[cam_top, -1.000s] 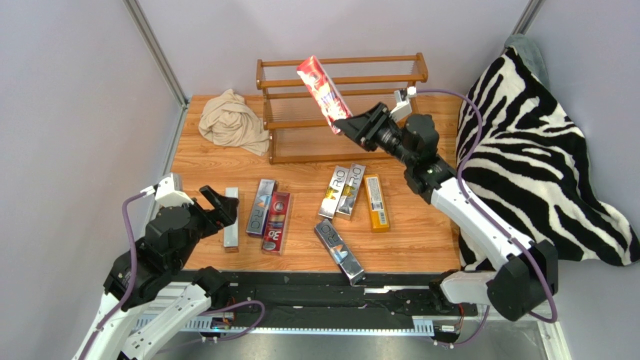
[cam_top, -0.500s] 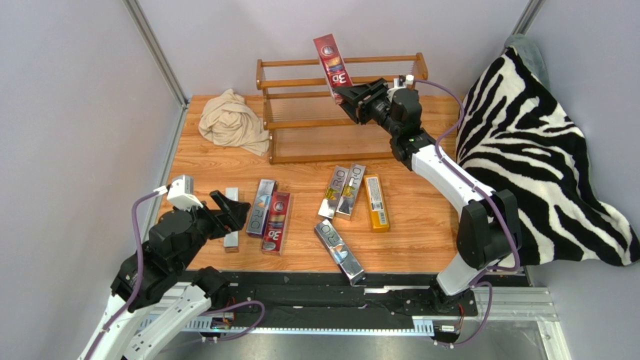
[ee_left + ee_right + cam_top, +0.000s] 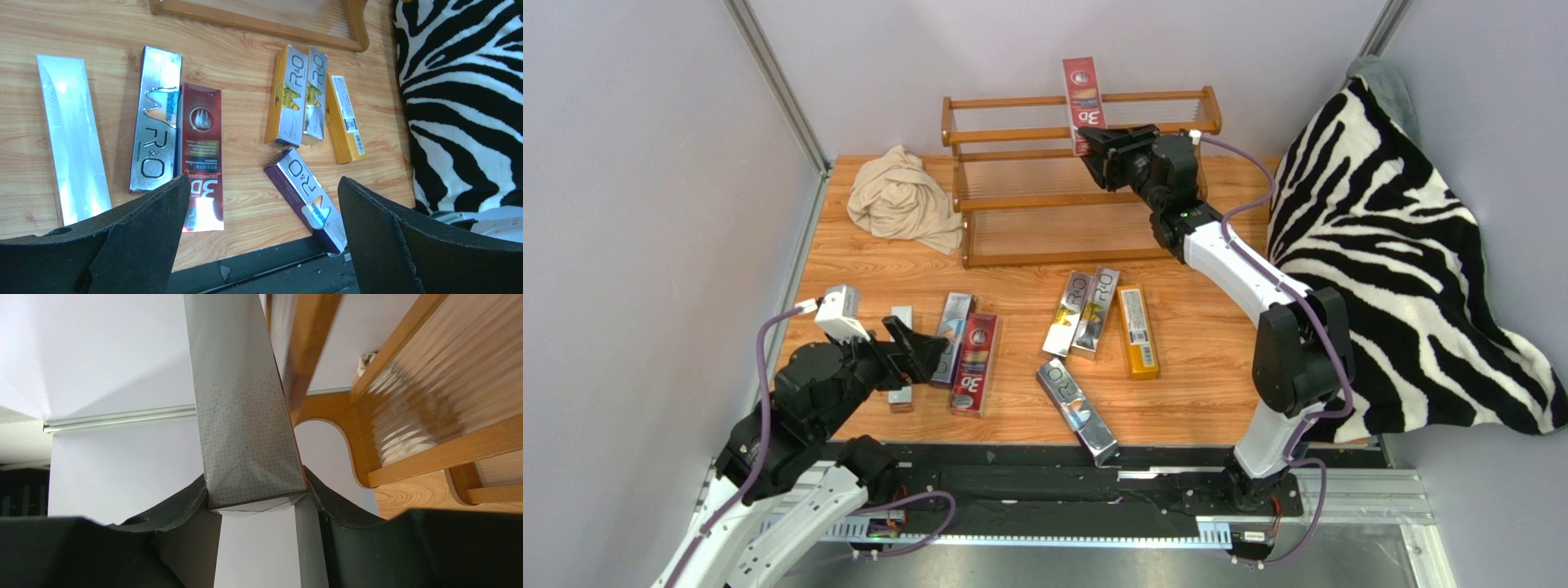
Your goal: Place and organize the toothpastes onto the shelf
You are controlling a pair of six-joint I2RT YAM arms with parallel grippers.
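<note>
Over the shelf [image 3: 1014, 135] at the tabletop's [image 3: 1210, 368] far edge, my right gripper [image 3: 1100, 145] has swung its pinched red carton [image 3: 1085, 92] from tilted to upright, ready for the top tier. My left gripper [image 3: 913, 342], spread wide, has crept toward the near-left cartons [image 3: 974, 361].

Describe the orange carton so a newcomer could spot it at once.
Find the wooden shelf at the table's back. Before its right end, three cartons lie side by side. The orange carton is rightmost, plain orange beside two shiny R&O cartons.
</note>
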